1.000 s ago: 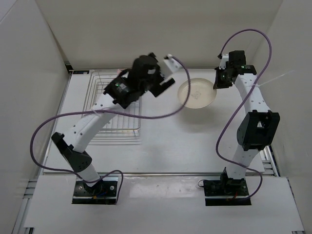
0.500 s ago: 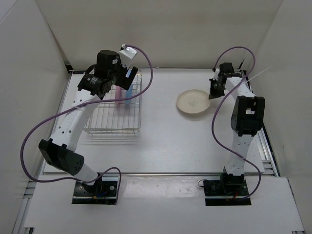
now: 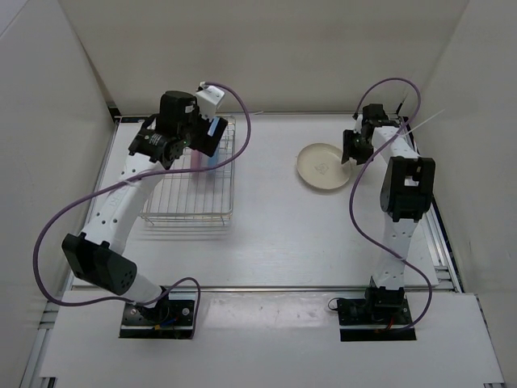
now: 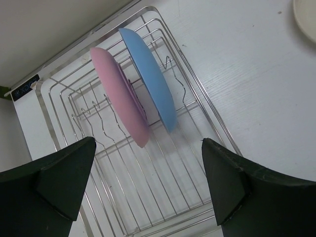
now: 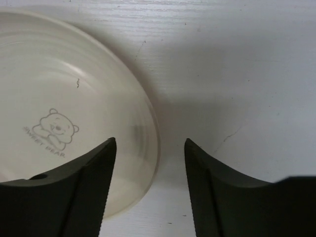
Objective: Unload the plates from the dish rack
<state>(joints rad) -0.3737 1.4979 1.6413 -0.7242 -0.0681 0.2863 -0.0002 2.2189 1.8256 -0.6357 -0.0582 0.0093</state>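
Lab robot cell: white walls, arms bolted to table

Pink plate and light blue plate stand on edge, tilted, side by side in wire dish rack. Rack on white table. Left gripper fingers spread wide. Cream plate rim at top-right corner.

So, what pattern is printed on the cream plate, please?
A faint bear on the cream plate; right wrist view.

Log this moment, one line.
left gripper: open over dish rack | right gripper: open astride cream plate rim, plate on table | pink plate, blue plate: upright in rack
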